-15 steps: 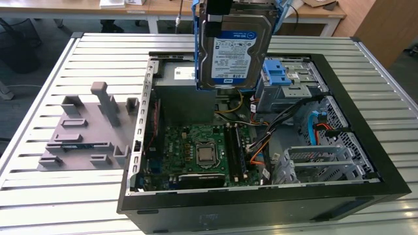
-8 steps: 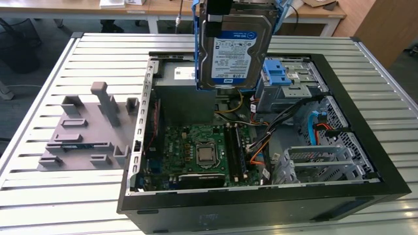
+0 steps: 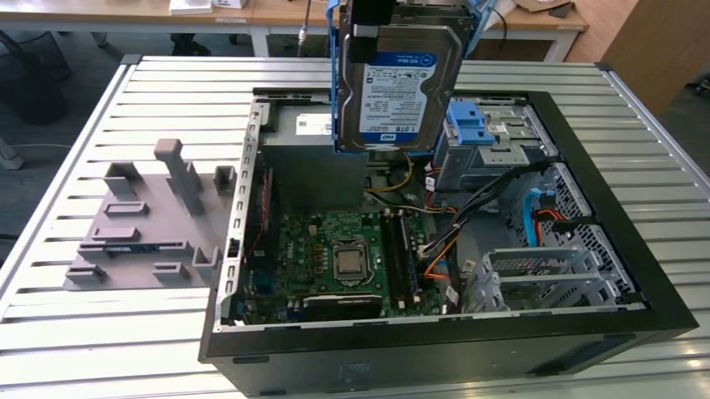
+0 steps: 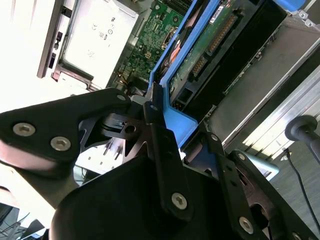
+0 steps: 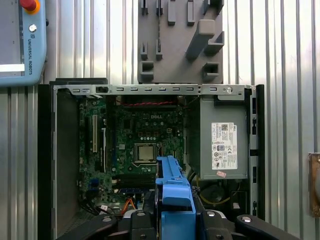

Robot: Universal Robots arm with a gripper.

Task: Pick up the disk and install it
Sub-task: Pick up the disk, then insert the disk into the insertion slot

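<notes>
Surface: slatted metal table point(image 3: 89, 349), with office desks point(image 3: 222, 17) behind it.
Case: black PC case point(image 3: 444, 357) lying on its side, open, with the motherboard point(image 3: 338, 249) exposed.
Fixture: grey part holder point(image 3: 150, 224) on the table, just beside the case on the exterior view's left.
Disk: disk point(image 3: 394, 87) is in the air above the open case, hanging on edge, label facing the exterior camera. Blue carrier runs round its edges. Not touching the case.
Gripper: gripper point(image 4: 182, 135) is clamped on the disk's blue carrier, a dark finger pressed on each side. Same grip shows in the first wrist view.
Below disk: in the first wrist view the carrier edge sits over the board, next to the grey power supply point(image 5: 222, 145).
Bay: grey drive cage point(image 3: 480, 125) is inside the case, near the disk on the exterior view's right.
Other: teach pendant point(image 5: 20, 45) on the table, beside the case.
</notes>
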